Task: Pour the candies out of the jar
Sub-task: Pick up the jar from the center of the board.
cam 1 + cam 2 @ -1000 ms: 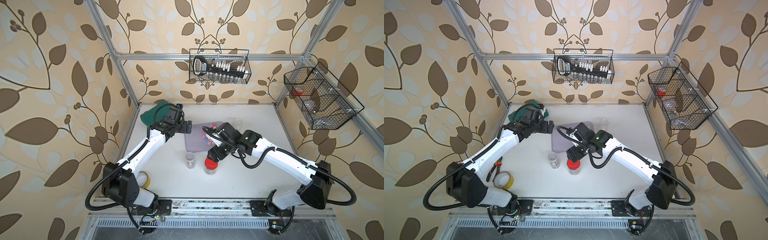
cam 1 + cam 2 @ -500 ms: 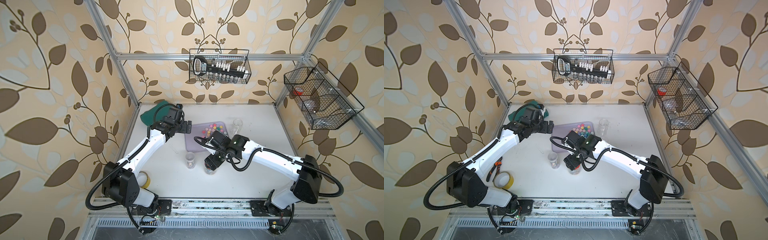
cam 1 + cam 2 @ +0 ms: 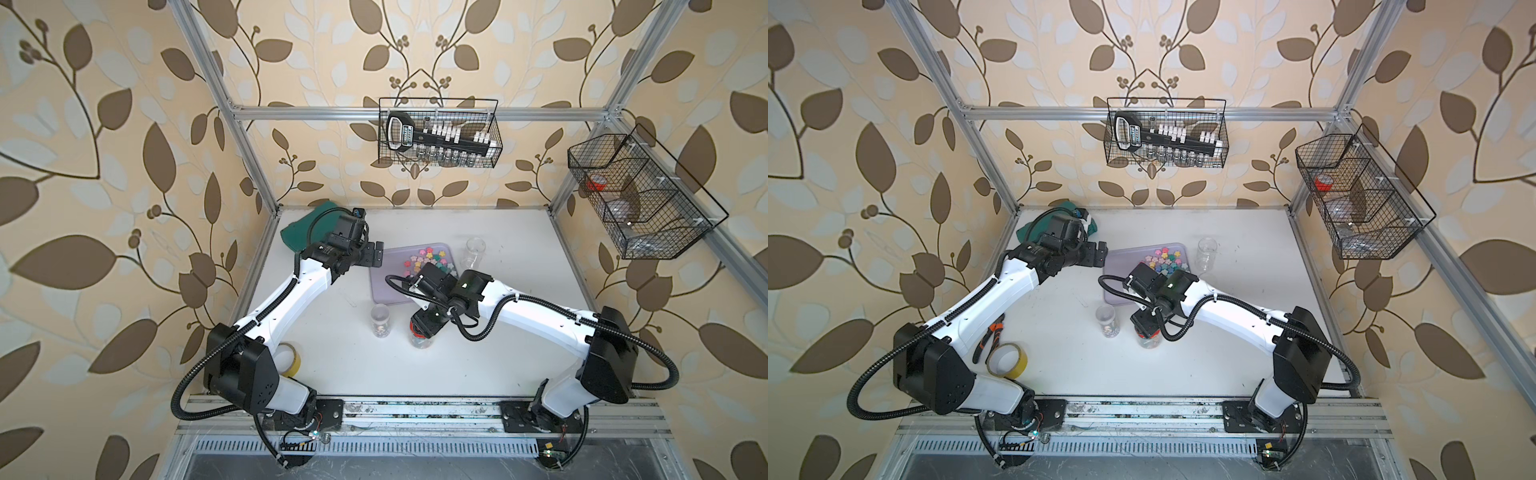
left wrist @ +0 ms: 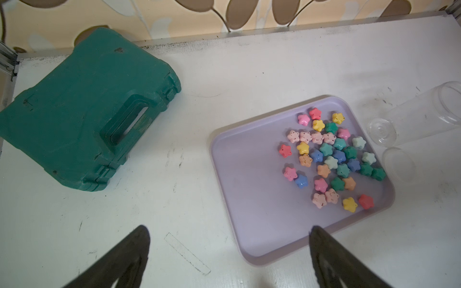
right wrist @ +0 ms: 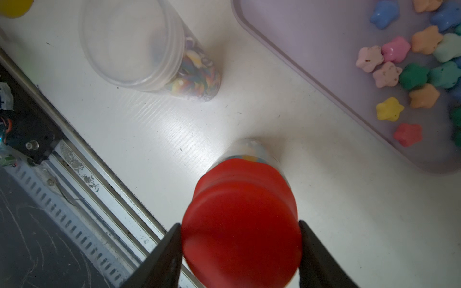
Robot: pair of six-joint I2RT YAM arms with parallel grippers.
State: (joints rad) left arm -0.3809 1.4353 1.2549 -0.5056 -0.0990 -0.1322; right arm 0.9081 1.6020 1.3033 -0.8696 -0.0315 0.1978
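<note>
Around the red lid (image 5: 243,197) — right hand (image 5: 239,223)

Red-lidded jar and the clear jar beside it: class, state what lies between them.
Nothing: only bare white table separates the red-lidded jar from the clear jar, shown in the right wrist view.

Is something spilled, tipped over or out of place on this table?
Nothing stands out: the flower candies all lie inside the purple tray, none on the table, and the red-lidded jar stands upright.
</note>
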